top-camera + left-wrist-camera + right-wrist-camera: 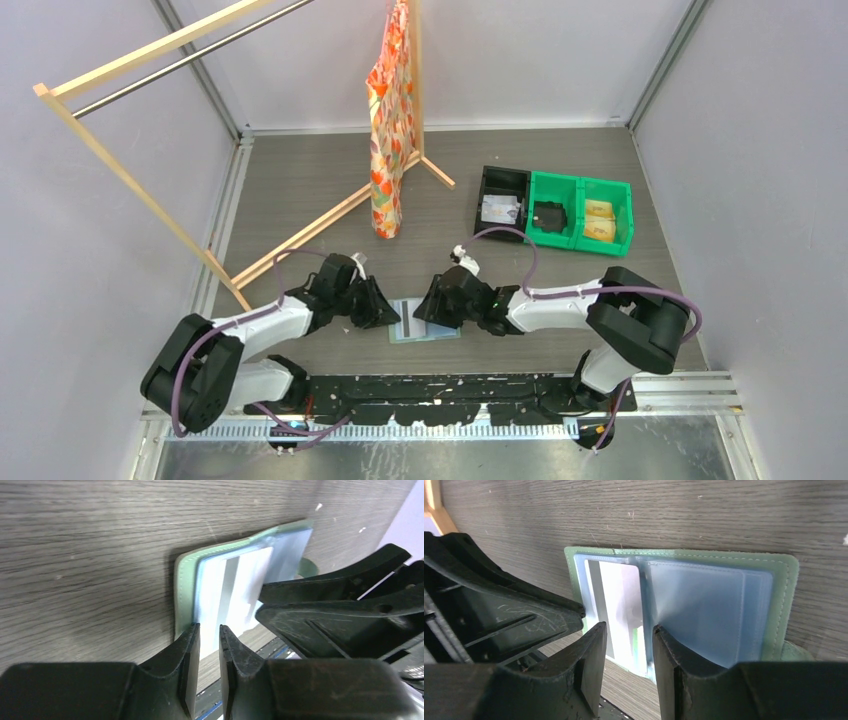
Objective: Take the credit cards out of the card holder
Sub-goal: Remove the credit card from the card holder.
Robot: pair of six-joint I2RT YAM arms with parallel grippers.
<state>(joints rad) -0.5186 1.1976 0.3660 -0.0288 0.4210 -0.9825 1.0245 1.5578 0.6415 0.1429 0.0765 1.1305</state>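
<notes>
The sage-green card holder [424, 324] lies open and flat on the table between both grippers. In the right wrist view its pale blue inner pockets [704, 600] face up, and a white card with a grey stripe [616, 592] sits in the left pocket. My left gripper [210, 632] is low at the holder's green edge [184, 595], jaws a narrow slit apart with nothing seen between them. My right gripper [629, 632] stands open over the holder's near edge, by the middle fold, holding nothing. The two grippers' fingers nearly meet above the holder.
A wooden clothes rack [150, 150] with an orange patterned cloth [388, 130] stands at the back left. A black bin [503, 200] and green bins [580, 212] with small items sit at the back right. The table's near edge rail [450, 395] runs just in front of the holder.
</notes>
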